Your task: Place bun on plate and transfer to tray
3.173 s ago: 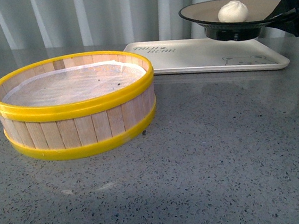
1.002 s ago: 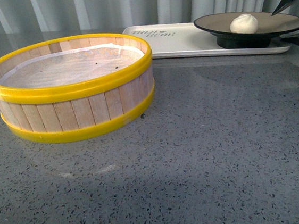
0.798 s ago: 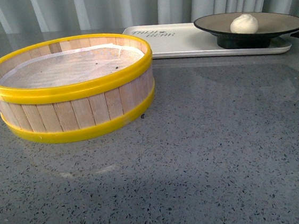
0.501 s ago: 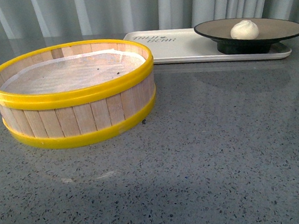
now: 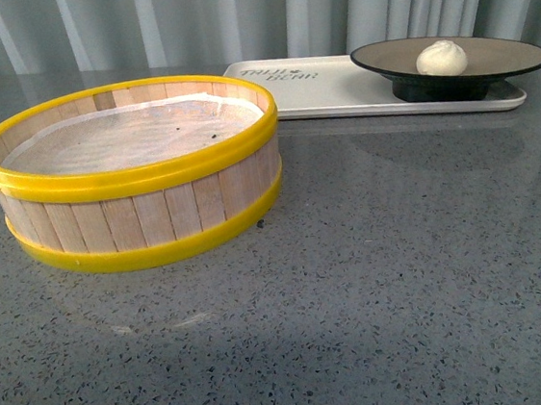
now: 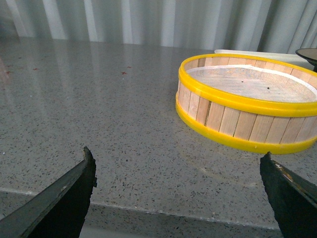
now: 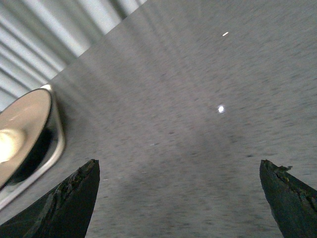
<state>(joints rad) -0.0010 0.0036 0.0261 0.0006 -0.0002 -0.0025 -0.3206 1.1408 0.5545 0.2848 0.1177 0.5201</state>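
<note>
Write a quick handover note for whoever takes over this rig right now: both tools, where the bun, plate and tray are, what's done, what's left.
Left tool: open, empty, over bare countertop near the steamer basket.
Right tool: open, empty, over the countertop beside the tray's end.
Bun: sitting on the plate.
Plate: standing on the right end of the tray, released.
Steamer basket: empty apart from its paper liner.
Done: bun plated, plate moved onto tray.
Left: nothing visible for the task; park the arms at most.

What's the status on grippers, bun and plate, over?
Left gripper open, empty. Right gripper open, empty, clear of plate. Bun on plate, plate on tray. Steamer basket apart, nothing blocking.
</note>
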